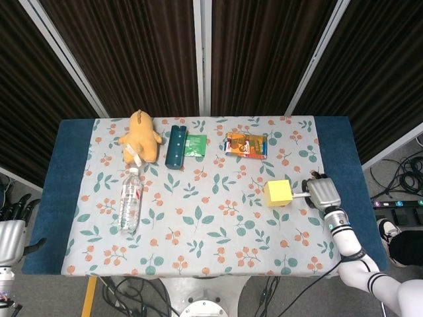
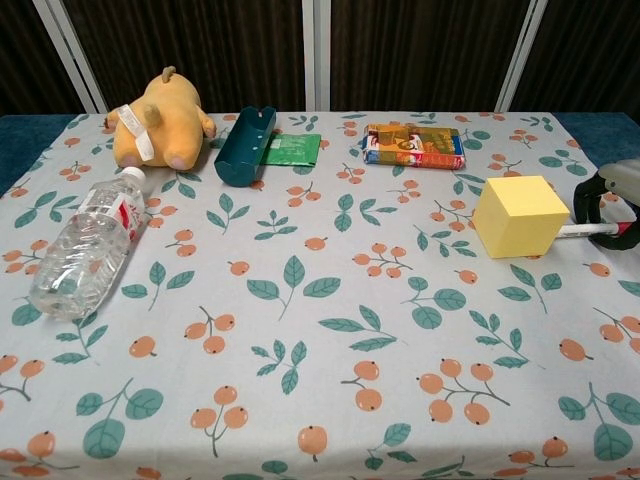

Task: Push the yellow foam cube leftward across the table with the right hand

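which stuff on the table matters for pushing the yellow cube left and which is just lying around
Belongs to the job:
yellow foam cube
right hand
marker

Just lying about:
plush toy
water bottle
teal case
green packet
snack pack
left hand, off the table

Dark slatted wall panels w/ white posts; grey floor.

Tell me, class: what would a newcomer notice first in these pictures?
Probably the yellow cube near the table's right edge, bright against the floral cloth, with the right hand just to its right. Next, the orange plush toy at the far left, and the bottle lying in front of it.
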{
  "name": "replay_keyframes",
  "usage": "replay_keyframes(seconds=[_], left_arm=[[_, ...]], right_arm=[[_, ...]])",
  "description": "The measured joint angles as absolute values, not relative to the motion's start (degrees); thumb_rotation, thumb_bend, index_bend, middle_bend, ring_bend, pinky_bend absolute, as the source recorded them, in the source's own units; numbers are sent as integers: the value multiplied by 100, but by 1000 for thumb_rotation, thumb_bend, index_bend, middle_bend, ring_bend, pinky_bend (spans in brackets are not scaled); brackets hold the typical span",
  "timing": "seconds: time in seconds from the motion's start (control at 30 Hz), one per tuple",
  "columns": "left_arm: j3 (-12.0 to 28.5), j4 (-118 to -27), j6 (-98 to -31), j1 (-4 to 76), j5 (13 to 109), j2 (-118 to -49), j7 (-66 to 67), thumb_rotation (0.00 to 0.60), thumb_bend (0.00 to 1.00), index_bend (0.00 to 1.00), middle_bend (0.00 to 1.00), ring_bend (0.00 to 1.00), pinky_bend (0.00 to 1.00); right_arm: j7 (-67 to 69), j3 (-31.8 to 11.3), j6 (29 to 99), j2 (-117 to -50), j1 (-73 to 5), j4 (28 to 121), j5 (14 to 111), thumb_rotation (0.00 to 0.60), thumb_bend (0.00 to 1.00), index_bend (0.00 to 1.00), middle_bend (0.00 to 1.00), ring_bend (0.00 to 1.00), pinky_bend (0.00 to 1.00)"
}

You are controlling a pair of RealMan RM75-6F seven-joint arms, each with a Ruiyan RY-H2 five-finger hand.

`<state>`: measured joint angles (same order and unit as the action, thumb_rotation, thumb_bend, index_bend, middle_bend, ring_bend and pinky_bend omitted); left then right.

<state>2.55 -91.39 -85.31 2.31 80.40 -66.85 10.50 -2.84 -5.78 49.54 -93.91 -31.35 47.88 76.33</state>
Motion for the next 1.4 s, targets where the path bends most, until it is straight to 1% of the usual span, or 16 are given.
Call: replay_keyframes(seconds=[0.13,0.23,0.3,0.47,0.7,0.87,1.2,1.4], left_arm=[[250,-9114,-8555,212,8043,-6697,1040,600,88,229,200,202,190],[248,-9100,-8568,210,8068,-6702,1023,600,88,230,200,202,190],[250,-9094,-8565,217,8078,-6703,1021,600,88,230,200,202,190],[258,-9117,-8553,235,8094,-6701,1033,600,88,230,200,202,189],[251,-9108,-8579,219,8116,-6699,1008,600,87,229,200,202,189],[243,-9120,-8590,207,8123,-6691,1000,600,87,229,200,202,189],[232,-9085,-8635,180,8165,-6693,934,600,87,229,200,202,190],[213,-9047,-8659,153,8197,-6697,870,600,87,229,200,202,190]], right_arm=[[-248,-585,4980,-9405,-3141,4778,7641,600,344,574,515,213,279],[-221,-580,5044,-9388,-3136,4781,7675,600,384,635,523,247,294],[-201,-577,5078,-9340,-3127,4817,7693,600,395,652,530,255,298],[-225,-576,5122,-9174,-3107,4994,7702,600,427,666,537,255,300],[-280,-633,5145,-9033,-3138,5326,7671,600,429,678,542,256,301],[-420,-687,5139,-9029,-3257,5635,7675,600,429,684,553,274,302],[-1176,-848,4870,-9057,-3736,6468,7585,600,429,690,555,274,302],[-1695,-776,4675,-8915,-3948,6944,7584,600,429,699,559,274,303]])
